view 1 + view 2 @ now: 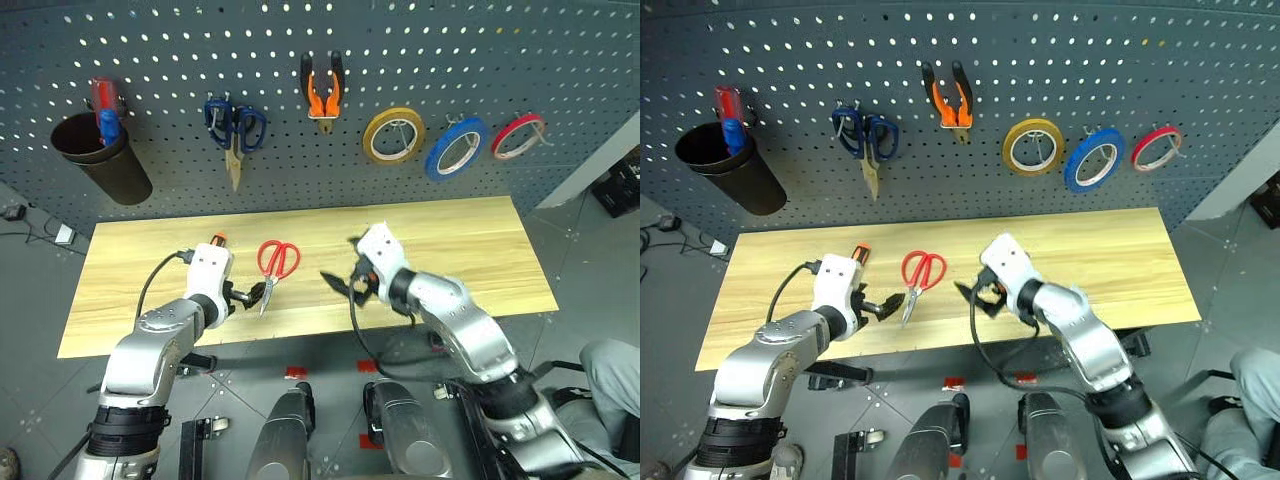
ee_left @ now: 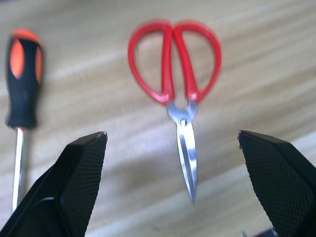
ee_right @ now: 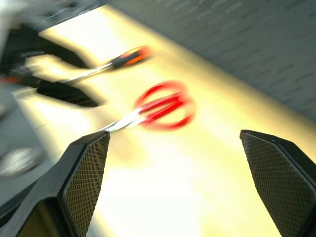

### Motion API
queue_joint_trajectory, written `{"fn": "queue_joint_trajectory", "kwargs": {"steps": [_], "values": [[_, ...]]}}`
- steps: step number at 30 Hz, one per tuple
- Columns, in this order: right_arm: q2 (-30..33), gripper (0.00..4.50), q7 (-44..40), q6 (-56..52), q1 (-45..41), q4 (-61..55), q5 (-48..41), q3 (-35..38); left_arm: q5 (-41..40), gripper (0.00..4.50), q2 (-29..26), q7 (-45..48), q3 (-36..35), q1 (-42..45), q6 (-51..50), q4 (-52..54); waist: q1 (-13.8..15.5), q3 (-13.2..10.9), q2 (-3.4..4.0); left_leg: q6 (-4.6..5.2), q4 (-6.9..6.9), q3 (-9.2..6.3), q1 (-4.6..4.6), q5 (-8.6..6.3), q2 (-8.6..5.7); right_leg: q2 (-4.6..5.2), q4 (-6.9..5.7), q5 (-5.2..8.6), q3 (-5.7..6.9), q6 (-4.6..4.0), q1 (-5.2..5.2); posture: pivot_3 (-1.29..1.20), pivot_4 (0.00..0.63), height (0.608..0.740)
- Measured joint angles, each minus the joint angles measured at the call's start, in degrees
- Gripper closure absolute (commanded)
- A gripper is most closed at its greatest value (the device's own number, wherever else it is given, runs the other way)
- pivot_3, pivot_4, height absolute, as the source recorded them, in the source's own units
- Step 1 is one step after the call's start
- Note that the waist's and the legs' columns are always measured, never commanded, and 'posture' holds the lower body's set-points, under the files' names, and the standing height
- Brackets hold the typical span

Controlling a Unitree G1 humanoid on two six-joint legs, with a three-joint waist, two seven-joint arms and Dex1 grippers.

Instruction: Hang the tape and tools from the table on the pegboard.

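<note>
My two arms sit closest to the head camera, so I start there. My right gripper [image 1: 340,283] hangs over the middle of the table [image 1: 480,250] with both fingers spread wide and nothing between them. My left gripper [image 1: 248,295] is low near the front edge, jaws equally wide apart and empty, its tips just beside the blade end of the red-handled scissors [image 1: 276,265].

Going by size, the pegboard [image 1: 430,60] fills the back. The blue tape [image 1: 456,147] already hangs there between a yellow roll [image 1: 393,135] and a red roll [image 1: 518,136], and the orange-handled pliers [image 1: 323,90] hang on a hook higher up. Blue-handled scissors [image 1: 234,128] and a black cup [image 1: 100,155] also sit on the board; I leave those alone.

Two tools are left on the wood: the scissors, blades pointing toward me, and the screwdriver [image 2: 22,103] lying just beside them on my left side.

I judge the job about half done, and the step in hand is picking the scissors with my left arm. Next I need to lower the fingers around the pivot or handles, close, then lift toward a free hook.

From the head camera the screwdriver is mostly hidden behind my left wrist, with just its orange end showing. The right wrist camera is smeared, so fine detail there is unreliable. I cannot make out which hooks are free.
</note>
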State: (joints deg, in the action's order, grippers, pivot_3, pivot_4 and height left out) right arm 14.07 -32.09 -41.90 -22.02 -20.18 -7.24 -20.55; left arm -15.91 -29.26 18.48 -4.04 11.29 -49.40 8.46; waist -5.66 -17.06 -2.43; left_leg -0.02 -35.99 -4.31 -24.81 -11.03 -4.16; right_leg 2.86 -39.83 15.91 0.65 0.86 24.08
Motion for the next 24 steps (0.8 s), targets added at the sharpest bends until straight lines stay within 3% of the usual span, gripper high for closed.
{"fn": "queue_joint_trajectory", "kwargs": {"steps": [5, 12, 18, 21, 24], "values": [[0.67, 0.00, -1.58, -4.97, -1.11, -1.85, -2.00, -1.15, 3.55, 0.03, 0.45, 0.11, 3.68, 4.94, 1.70, -10.68, 0.06, 0.85, -0.05, -0.12, -0.06, -0.14, 0.02, 0.26, 0.01, -0.04, -0.02, -0.14, 0.13, 0.12, -0.04, -0.23, 0.199, 0.740], [1.40, 0.00, -2.91, -4.59, -4.20, 1.38, -2.94, -1.33, 6.96, 0.03, 5.81, -0.39, 5.33, 13.93, 6.99, -25.62, 0.53, 1.54, -0.19, -0.08, -0.09, -0.11, 0.00, 0.30, -0.04, -0.02, 0.08, -0.36, 0.09, 0.10, -0.06, -0.23, 0.189, 0.740], [1.67, 0.00, -3.41, -5.00, -5.44, 2.73, -4.23, -0.32, 9.00, 0.03, 7.68, 1.00, 7.76, 16.35, 8.58, -31.93, -0.06, 1.62, -0.23, -0.14, -0.06, -0.06, -0.02, 0.31, -0.03, -0.02, 0.08, -0.36, 0.04, 0.09, -0.02, -0.23, 0.177, 0.740], [1.46, 0.00, -4.56, -6.23, -5.70, 3.05, -6.41, 1.25, 9.87, 0.56, 7.63, 1.66, 8.37, 16.62, 8.86, -33.26, -0.11, 2.12, -0.21, -0.13, -0.06, -0.07, -0.02, 0.30, -0.03, -0.02, 0.07, -0.36, 0.05, 0.09, -0.03, -0.23, 0.165, 0.740], [3.59, 0.00, -7.37, -6.13, -5.70, 3.84, -7.62, 1.10, 10.93, 1.49, 7.53, 2.40, 8.65, 16.63, 9.87, -35.17, -0.09, 2.88, -0.17, -0.08, -0.08, -0.07, -0.01, 0.28, -0.05, 0.00, 0.08, -0.36, 0.05, 0.09, -0.05, -0.22, 0.161, 0.740]]}}
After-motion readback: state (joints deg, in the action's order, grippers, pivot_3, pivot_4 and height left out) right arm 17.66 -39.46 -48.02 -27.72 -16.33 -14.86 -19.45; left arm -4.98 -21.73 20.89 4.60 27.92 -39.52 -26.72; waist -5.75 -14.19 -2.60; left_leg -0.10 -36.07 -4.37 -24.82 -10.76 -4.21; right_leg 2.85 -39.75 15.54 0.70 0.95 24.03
